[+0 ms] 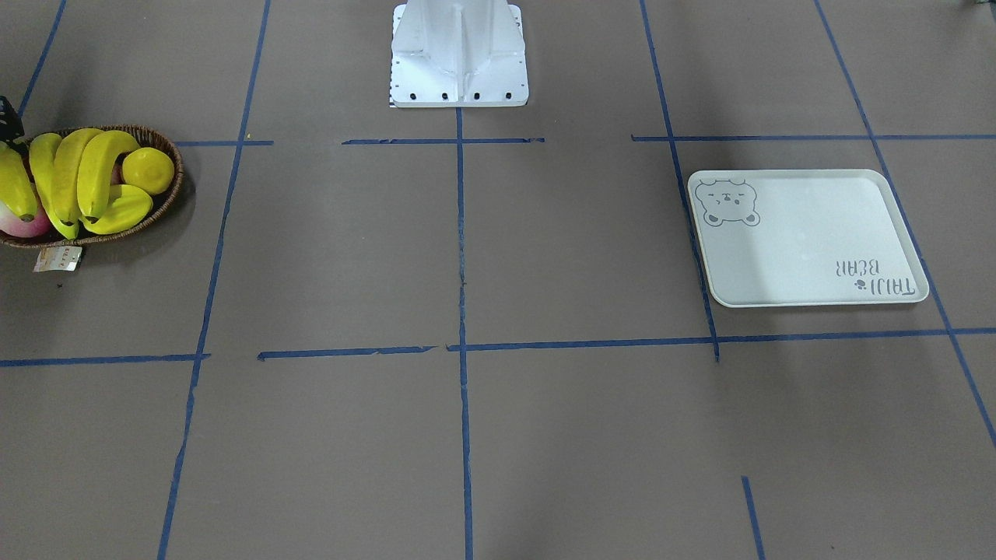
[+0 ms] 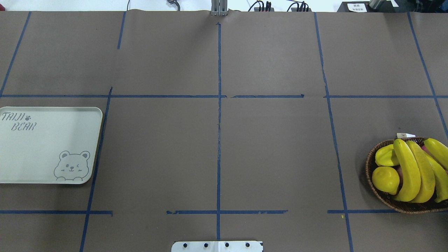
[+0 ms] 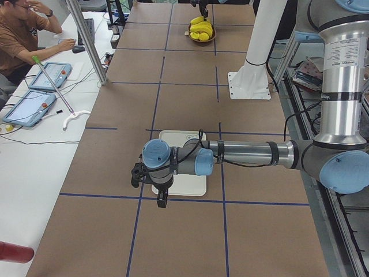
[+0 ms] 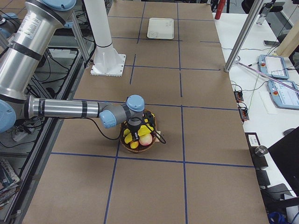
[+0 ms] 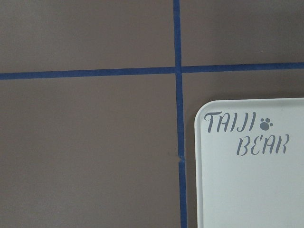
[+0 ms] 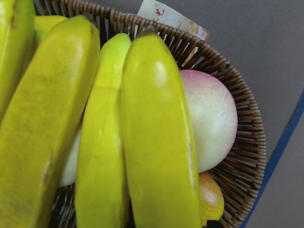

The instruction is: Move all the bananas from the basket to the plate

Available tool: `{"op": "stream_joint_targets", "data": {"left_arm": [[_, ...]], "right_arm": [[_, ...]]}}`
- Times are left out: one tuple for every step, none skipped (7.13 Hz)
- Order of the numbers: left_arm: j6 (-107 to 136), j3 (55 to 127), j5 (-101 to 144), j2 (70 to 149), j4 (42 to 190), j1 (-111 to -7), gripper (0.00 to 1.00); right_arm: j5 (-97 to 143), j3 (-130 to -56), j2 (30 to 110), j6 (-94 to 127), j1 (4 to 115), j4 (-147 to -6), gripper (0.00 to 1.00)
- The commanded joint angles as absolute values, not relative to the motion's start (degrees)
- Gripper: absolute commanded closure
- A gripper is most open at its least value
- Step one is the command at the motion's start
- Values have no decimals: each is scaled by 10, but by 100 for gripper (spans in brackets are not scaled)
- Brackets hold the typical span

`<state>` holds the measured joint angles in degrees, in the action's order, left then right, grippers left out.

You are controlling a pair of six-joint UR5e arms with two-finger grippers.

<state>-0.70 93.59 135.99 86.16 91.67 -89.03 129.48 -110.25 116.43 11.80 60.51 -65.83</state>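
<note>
A robotics lab: the long counter [image 2: 273, 157] is papered brown and gridded with blue tape [image 2: 219, 140]. 2 industrial robot arms [image 3: 248, 153] reach over it, and a white bolted pedestal [image 1: 459, 54] stands on it. A person [image 3: 23, 29] sits at a side desk [image 3: 34, 150] with 2 control tablets [image 3: 51, 75].

A wide table [image 2: 273, 147] covered in dull brown paper is marked into large squares by blue tape lines [image 2: 219, 140], torn and patched in places, under even light that leaves only soft grey shadows. Along one long side runs a white bench [image 3: 34, 150] with two tablets [image 3: 51, 75] in blue-edged cases, thin cables and a seated person [image 3: 23, 34] in a brown shirt, and a slanting metal post [image 3: 86, 40] rises at its edge. A red cylinder [image 3: 14, 252] lies at the bench's near end in the left-end view, and plugs and cables [image 2: 266, 6] cluster at the table's far edge in the overhead view.
</note>
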Motion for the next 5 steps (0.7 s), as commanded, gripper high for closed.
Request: {"op": "stream_joint_targets", "data": {"left_arm": [[-6, 939, 1360, 861, 917, -890, 0], [-6, 939, 1360, 861, 917, -890, 0], [-6, 938, 1360, 862, 917, -890, 0], [-6, 939, 1360, 863, 917, -890, 0], [-6, 939, 1360, 862, 917, -890, 0]], "right_arm": [[1295, -1102, 1165, 114, 605, -657, 92], [1295, -1105, 1168, 108, 607, -657, 99], [1295, -1103, 1173, 70, 610, -658, 100], [1309, -1113, 1182, 59, 631, -662, 100], [1352, -1129, 1187, 59, 655, -671, 100]]}}
